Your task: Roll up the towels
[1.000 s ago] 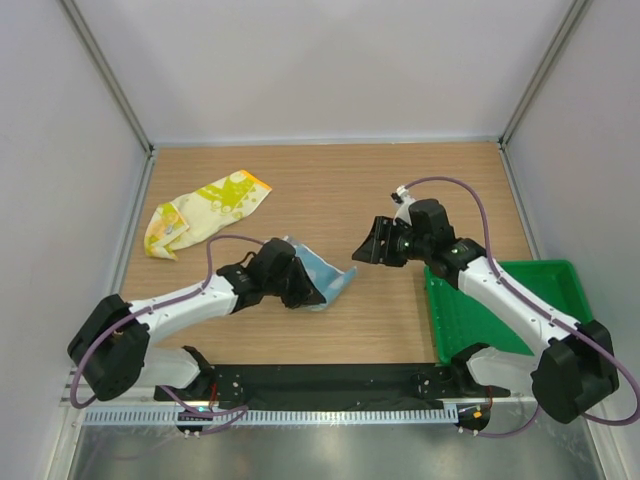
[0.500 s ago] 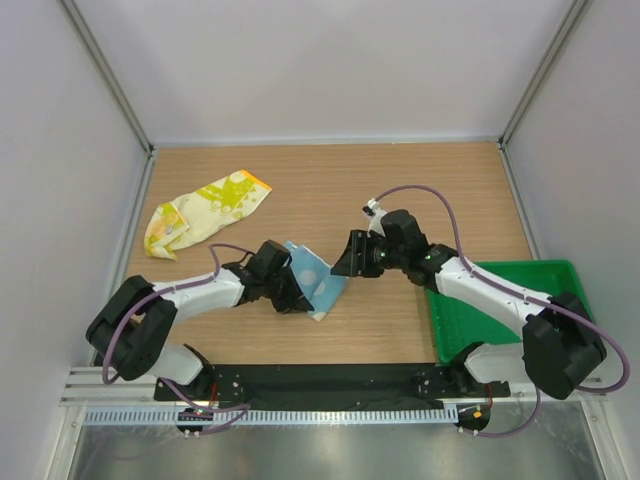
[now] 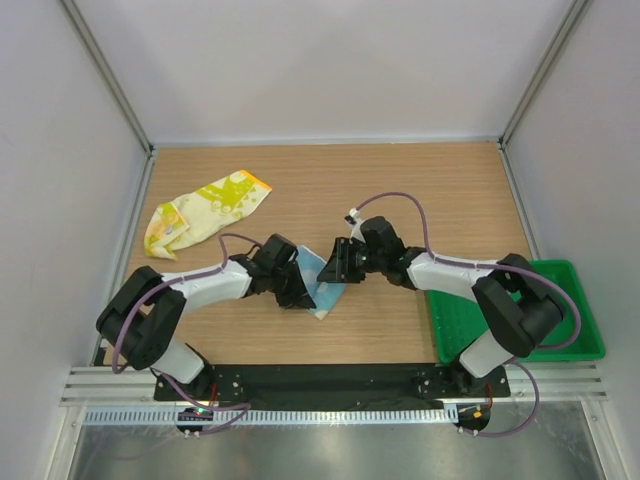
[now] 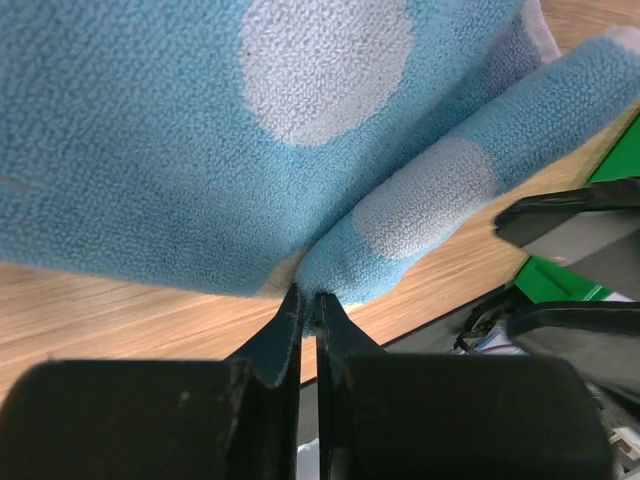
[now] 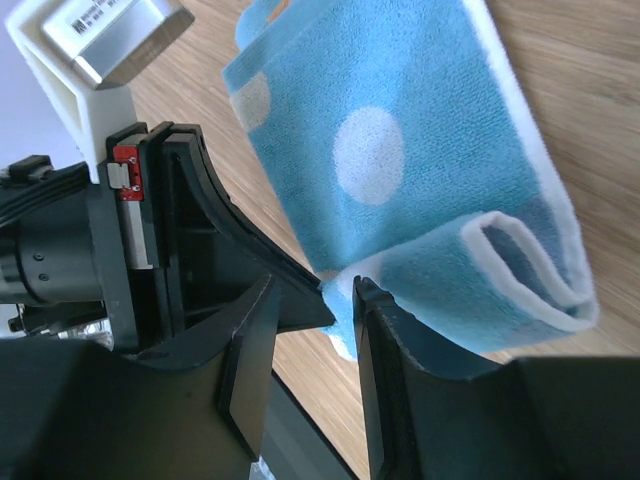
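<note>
The light blue polka-dot towel (image 3: 320, 281) lies partly folded at the table's middle, one edge curled into a loop (image 5: 520, 270). My left gripper (image 3: 298, 293) is shut on the towel's corner (image 4: 330, 275), jaws pressed together in the left wrist view. My right gripper (image 3: 337, 268) stands part open just above that same corner, its jaws to one side of the left gripper's fingers (image 5: 270, 265). The yellow towel (image 3: 205, 211), with lime and orange patches, lies crumpled at the far left, away from both grippers.
A green plastic tray (image 3: 565, 305) sits at the right near edge, under the right arm's base link. Grey walls close in the table on three sides. A black rail (image 3: 320, 380) runs along the near edge.
My right gripper has swung left to the blue towel's corner and narrowed its jaws. The left gripper has kept its grip and shifted slightly, the towel folding more tightly.
</note>
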Controlling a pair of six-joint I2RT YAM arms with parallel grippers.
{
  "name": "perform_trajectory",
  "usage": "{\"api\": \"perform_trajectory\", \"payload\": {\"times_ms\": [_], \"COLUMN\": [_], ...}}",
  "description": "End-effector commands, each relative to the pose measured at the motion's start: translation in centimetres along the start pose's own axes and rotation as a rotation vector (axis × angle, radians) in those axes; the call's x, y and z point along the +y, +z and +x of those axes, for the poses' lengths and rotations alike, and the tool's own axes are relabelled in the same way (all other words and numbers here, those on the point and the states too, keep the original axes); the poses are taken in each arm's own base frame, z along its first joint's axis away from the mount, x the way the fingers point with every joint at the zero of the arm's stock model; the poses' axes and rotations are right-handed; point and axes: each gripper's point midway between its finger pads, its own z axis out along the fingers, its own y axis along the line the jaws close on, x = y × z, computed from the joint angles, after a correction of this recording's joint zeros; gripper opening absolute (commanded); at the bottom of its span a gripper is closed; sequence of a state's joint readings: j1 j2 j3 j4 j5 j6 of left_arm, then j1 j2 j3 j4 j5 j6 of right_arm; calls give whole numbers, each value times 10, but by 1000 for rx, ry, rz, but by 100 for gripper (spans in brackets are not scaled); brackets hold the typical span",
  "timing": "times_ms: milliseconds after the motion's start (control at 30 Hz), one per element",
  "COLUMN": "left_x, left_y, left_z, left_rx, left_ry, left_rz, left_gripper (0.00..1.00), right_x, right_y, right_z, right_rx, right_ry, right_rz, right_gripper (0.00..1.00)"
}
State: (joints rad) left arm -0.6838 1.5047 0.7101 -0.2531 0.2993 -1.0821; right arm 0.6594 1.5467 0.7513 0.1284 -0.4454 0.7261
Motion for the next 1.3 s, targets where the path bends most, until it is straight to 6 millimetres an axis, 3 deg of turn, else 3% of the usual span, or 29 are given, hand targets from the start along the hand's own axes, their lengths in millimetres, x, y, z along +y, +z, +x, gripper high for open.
{"api": "perform_trajectory", "payload": {"times_ms": [0,200,533,633,733,800,900,967,1100,1267], "left_x": [-2,2,15,23,35,38,40,34,-3,-62], "left_y": [-1,2,0,-8,-24,-35,-54,-66,-86,-84], "left_z": [-3,0,3,0,-12,-22,-32,-37,-38,-12], "left_rx": [15,31,37,12,-62,-127,-198,-258,-381,-431], "left_ry": [52,51,69,107,159,193,248,317,469,719], "left_rz": [-19,-28,-78,-125,-206,-246,-302,-336,-300,-192], "left_gripper": [0,0,2,14,32,38,40,40,41,44], "right_x": [17,-21,-49,-52,-52,-51,-49,-47,-45,-40], "right_y": [8,20,31,29,28,27,25,24,23,22], "right_z": [-10,2,4,6,7,7,5,5,5,4], "right_rx": [-40,-4,20,21,27,27,24,22,24,26], "right_ry": [-22,-37,-12,-10,-5,-7,-8,-9,-10,-7], "right_rz": [-77,19,66,75,79,77,78,74,70,62], "right_gripper": [42,42,41,41,41,41,41,41,40,41]}}
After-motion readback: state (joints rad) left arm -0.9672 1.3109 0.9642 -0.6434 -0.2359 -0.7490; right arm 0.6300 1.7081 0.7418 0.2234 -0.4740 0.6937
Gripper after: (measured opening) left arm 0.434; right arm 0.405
